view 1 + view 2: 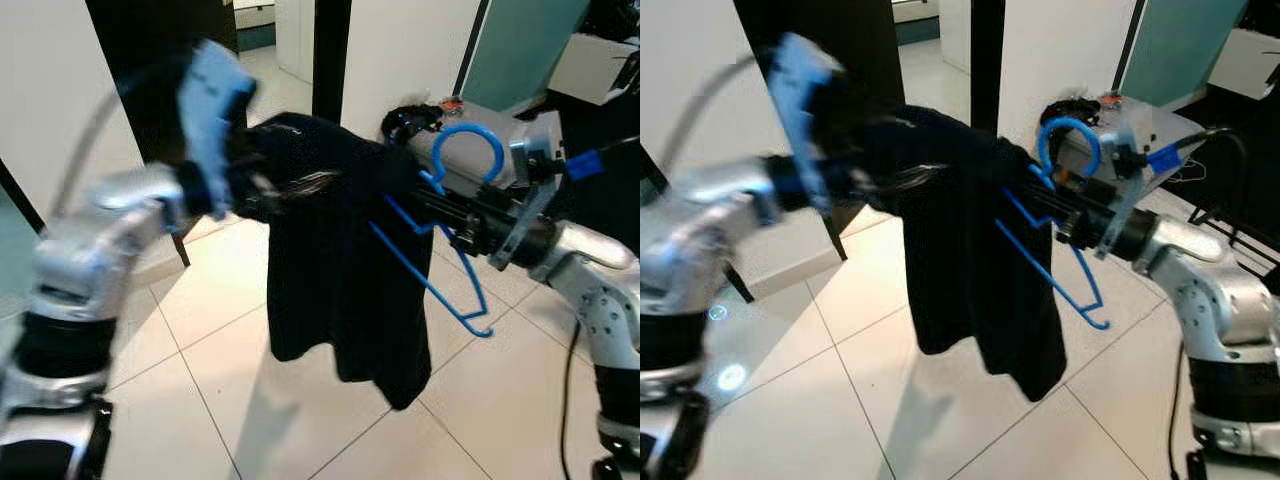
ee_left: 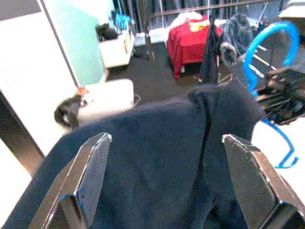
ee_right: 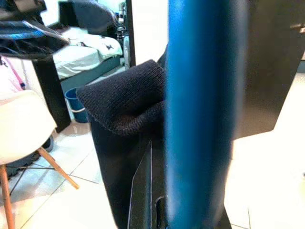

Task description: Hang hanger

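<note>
Gripping the blue hanger [image 1: 440, 240] just below its upturned hook, the right gripper [image 1: 470, 222] is clamped on it. Its long axis slants down toward the robot. A dark garment [image 1: 335, 270] drapes leftward toward the left gripper [image 2: 167, 181], fingers apart around the cloth.

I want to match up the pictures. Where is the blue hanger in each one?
Left eye view: the blue hanger is right of centre, in the right gripper.
Right eye view: right of centre, beside the black garment.
Left wrist view: its hook curves at the upper right.
Right wrist view: a blurred blue bar up the middle.
Shared landmark: the black garment.
</note>
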Robot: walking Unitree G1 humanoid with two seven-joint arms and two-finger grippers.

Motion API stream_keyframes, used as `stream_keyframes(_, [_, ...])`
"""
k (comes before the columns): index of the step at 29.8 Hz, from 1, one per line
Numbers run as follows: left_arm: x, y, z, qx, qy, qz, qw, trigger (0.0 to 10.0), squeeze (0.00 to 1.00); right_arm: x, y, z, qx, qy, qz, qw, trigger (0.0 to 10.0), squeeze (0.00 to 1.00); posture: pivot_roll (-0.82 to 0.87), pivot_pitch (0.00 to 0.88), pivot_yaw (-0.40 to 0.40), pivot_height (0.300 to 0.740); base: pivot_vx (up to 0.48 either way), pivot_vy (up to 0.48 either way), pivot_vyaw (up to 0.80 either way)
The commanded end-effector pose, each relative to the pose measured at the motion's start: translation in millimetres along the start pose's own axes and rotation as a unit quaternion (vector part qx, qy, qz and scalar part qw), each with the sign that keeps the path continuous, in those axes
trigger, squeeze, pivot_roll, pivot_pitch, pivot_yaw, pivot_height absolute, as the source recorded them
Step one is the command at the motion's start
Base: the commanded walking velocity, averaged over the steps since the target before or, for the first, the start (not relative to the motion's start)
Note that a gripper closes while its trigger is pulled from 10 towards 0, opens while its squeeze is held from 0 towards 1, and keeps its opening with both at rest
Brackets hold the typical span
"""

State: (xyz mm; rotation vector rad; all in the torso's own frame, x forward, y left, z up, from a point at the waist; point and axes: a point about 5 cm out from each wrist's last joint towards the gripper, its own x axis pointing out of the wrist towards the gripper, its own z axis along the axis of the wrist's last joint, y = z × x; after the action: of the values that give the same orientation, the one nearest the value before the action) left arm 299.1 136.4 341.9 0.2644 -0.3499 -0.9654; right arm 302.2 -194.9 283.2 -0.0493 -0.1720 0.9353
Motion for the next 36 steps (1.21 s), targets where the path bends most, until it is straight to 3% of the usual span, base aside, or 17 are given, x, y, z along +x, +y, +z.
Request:
stream_keyframes(1, [-6.7, -1.0, 4.8, 0.051, 0.012, -0.03, 0.998, 10.0, 1.0, -4.2, 3.2, 7.6, -0.013, -0.016, 0.016, 1.0, 10.0, 0.0, 0.0, 0.059, -0.004, 0.74, 0.0, 0.0, 0.0])
stream_keyframes(3, [-10.3, 0.7, 6.3, 0.075, 0.022, -0.036, 0.996, 10.0, 1.0, -6.0, 4.1, 6.6, -0.012, -0.012, 0.022, 1.0, 10.0, 0.0, 0.0, 0.059, -0.004, 0.74, 0.0, 0.0, 0.0])
stream_keyframes(6, [-15.2, 8.8, 12.4, 0.144, 0.053, -0.051, 0.987, 10.0, 1.0, -10.1, 15.9, -2.0, -0.014, 0.024, 0.073, 0.997, 10.0, 0.0, 0.0, 0.056, -0.001, 0.74, 0.0, 0.0, 0.0])
stream_keyframes(11, [-9.3, 9.2, 12.1, 0.19, 0.09, -0.084, 0.974, 10.0, 1.0, -7.0, 32.8, -10.7, -0.021, 0.062, 0.134, 0.989, 10.0, 0.0, 0.01, 0.052, 0.001, 0.74, 0.0, 0.0, 0.0])
stream_keyframes(12, [-6.9, 6.4, 10.2, 0.197, 0.102, -0.107, 0.969, 10.0, 0.2, -4.3, 37.8, -12.4, -0.025, 0.069, 0.15, 0.986, 10.0, 0.0, 0.01, 0.052, 0.001, 0.74, 0.0, 0.0, 0.0])
stream_keyframes(15, [-6.9, 6.4, 10.2, 0.197, 0.102, -0.107, 0.969, 10.0, 0.2, -4.3, 37.8, -12.4, -0.025, 0.069, 0.15, 0.986, 10.0, 0.0, 0.01, 0.052, 0.001, 0.74, 0.0, 0.0, 0.0])
stream_keyframes(16, [-4.7, 4.1, 8.1, 0.2, 0.112, -0.127, 0.965, 10.0, 0.0, -1.4, 40.8, -13.6, -0.031, 0.074, 0.16, 0.984, 10.0, 0.0, 0.01, 0.051, 0.0, 0.74, 0.0, 0.0, 0.0])
stream_keyframes(21, [0.4, -7.3, -1.8, 0.191, 0.138, -0.195, 0.952, 10.0, 0.0, 8.1, 39.9, -8.2, -0.048, 0.061, 0.157, 0.985, 10.0, 0.0, 0.02, 0.044, 0.007, 0.74, 0.0, 0.0, 0.0])
stream_keyframes(24, [1.4, -22.1, -22.3, 0.188, 0.189, -0.26, 0.928, 10.0, 0.0, 15.7, 39.7, -2.3, -0.061, 0.046, 0.149, 0.986, 10.0, 0.0, 0.02, 0.046, 0.009, 0.74, 0.0, 0.0, 0.0])
stream_keyframes(27, [0.2, -23.4, -28.6, 0.194, 0.204, -0.272, 0.92, 10.0, 0.0, 15.9, 41.0, -1.5, -0.065, 0.045, 0.149, 0.986, 10.0, 0.0, 0.01, 0.045, 0.011, 0.74, 0.0, 0.0, 0.0])
stream_keyframes(32, [0.4, -21.3, -31.5, 0.198, 0.211, -0.27, 0.918, 10.0, 0.0, 15.2, 42.5, -0.1, -0.066, 0.043, 0.152, 0.985, 10.0, 0.0, 0.01, 0.047, 0.013, 0.74, 0.0, 0.0, 0.0])
stream_keyframes(33, [0.6, -19.4, -34.8, 0.196, 0.219, -0.266, 0.918, 0.0, 0.0, 14.7, 44.8, 2.5, -0.069, 0.04, 0.157, 0.984, 10.0, 0.0, 0.01, 0.048, 0.013, 0.74, 0.0, 0.0, 0.0])
stream_keyframes(36, [1.1, -16.2, -39.6, 0.197, 0.232, -0.263, 0.916, 0.0, 0.0, 13.9, 47.8, 6.0, -0.073, 0.037, 0.164, 0.983, 10.0, 0.0, 0.01, 0.048, 0.014, 0.74, 0.0, 0.0, 0.0])
